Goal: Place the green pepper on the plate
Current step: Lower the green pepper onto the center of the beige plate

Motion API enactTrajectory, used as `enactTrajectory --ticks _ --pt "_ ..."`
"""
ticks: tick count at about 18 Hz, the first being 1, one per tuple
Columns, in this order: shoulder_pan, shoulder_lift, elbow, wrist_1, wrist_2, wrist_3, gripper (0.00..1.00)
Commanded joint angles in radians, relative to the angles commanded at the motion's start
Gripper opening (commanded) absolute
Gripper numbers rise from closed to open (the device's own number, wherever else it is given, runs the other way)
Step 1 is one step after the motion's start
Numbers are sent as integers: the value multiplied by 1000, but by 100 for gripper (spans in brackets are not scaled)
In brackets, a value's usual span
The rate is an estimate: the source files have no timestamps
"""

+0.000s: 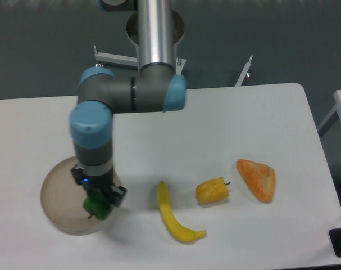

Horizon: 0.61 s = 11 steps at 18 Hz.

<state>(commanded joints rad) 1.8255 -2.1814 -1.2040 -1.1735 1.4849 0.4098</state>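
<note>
Claw (pixel 97 203) clamped on green pepper (pixel 96 206), over the plate's (pixel 60 194) right part, near tabletop (pixel 215 129) front-left. Contact with plate unclear. Banana (pixel 173 216), yellow pepper (pixel 212 191), orange chunk (pixel 258 179) lie toward front right.

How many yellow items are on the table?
2: the banana lies right of the plate; the yellow pepper sits right of the banana.

left plate (pixel 57 194) half: bare | banana (pixel 174 216), yellow pepper (pixel 212 190): right, well apart
</note>
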Motion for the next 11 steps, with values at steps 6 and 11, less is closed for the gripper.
enactTrajectory --ticks 6,11 --pt "-17 6 -63 5 15 -16 43" --pt "-31 6 -91 6 29 -23 43"
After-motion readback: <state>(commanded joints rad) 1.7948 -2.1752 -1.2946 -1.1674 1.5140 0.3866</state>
